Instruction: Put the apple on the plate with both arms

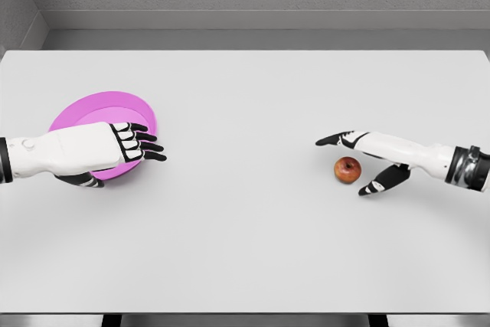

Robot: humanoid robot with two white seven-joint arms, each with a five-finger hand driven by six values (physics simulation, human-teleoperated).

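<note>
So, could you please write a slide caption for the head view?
Open right hand flanks the small red apple; left hand is open over the round pink plate across the white table.

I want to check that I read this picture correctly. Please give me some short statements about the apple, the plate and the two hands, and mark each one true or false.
1. The apple lies on the table, not on the plate. True.
2. The plate is green. False: it is pink-purple.
3. The right hand is open, with its fingers spread beside the apple. True.
4. The right hand has lifted the apple off the table. False: the apple rests on the table and no finger visibly closes on it.
5. The left hand is over the near edge of the plate. True.
6. The plate is on the right side of the table. False: it is on the left side, and the apple is on the right.
</note>
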